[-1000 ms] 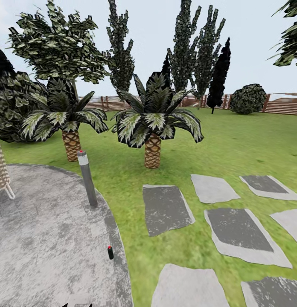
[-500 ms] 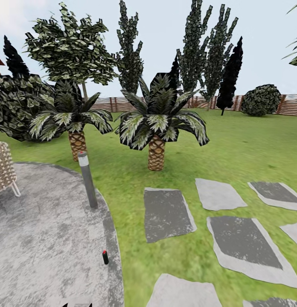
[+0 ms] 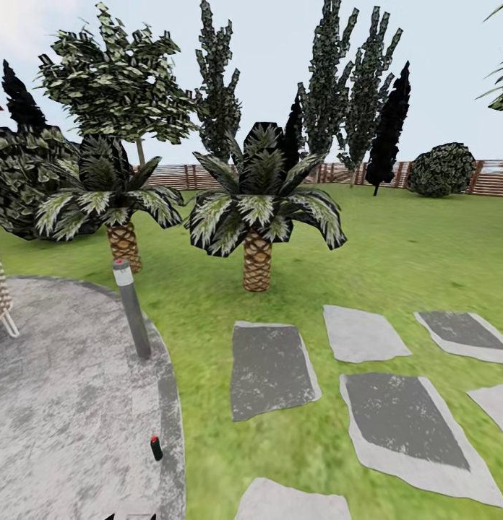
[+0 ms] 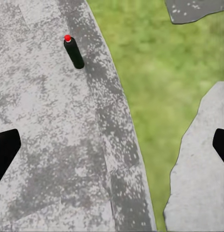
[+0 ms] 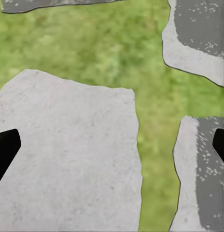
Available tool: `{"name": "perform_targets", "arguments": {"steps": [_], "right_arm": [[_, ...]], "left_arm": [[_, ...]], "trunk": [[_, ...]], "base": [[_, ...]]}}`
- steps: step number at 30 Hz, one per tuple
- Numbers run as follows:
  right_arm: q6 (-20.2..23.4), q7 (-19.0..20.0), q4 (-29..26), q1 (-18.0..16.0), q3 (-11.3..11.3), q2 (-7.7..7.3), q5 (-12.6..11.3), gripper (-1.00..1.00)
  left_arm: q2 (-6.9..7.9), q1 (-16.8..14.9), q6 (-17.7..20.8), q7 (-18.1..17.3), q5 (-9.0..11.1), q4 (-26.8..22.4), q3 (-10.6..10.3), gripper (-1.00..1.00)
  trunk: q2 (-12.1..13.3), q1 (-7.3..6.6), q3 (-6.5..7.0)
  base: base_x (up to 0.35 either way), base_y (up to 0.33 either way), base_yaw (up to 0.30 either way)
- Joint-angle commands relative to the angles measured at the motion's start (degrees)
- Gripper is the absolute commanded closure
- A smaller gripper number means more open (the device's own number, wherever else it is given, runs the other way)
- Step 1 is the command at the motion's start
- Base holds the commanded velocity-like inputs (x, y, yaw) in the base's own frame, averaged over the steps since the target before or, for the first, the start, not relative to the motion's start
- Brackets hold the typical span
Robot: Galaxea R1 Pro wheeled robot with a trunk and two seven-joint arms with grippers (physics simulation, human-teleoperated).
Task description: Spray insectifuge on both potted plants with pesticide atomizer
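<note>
Well apart from the empty left pincer [image 4: 112, 145] stands the atomizer [image 4: 73, 51].

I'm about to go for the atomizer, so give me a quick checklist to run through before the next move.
1. Atomizer located: ok, a small dark can with a red cap near the patio edge, also seen from the left wrist.
2. Atomizer upright: ok, it stands on the paving.
3. Left gripper open and holding nothing: ok.
4. Right gripper open and holding nothing: ok, above slabs and lawn.
5. Way past the bollard: ok, it stands beyond the atomizer.
6. Potted plants located: cannot tell.
</note>
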Motion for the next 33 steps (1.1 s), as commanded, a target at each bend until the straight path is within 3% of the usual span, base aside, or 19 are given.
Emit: {"name": "perform_targets", "arguments": {"steps": [1, 14, 33], "right_arm": [[-0.2, 0.0, 0.1, 0.0, 0.0, -0.01, 0.0, -1.00], [-0.2, 0.0, 0.0, 0.0, 0.0, -0.01, 0.0, -1.00], [-0.2, 0.0, 0.0, 0.0, 0.0, -0.01, 0.0, -1.00]], "left_arm": [[0.01, 0.0, -0.2, 0.0, 0.0, 0.0, 0.0, -1.00], [-0.01, 0.0, -0.2, 0.0, 0.0, 0.0, 0.0, -1.00], [0.02, 0.0, -0.2, 0.1, 0.0, 0.0, 0.0, -1.00]], "trunk": [[0.0, 0.01, -0.06], [0.0, 0.01, -0.06], [0.0, 0.01, -0.06]], "base": [[0.147, -0.265, 0.000], [0.144, -0.265, 0.018], [0.118, -0.265, 0.263]]}}
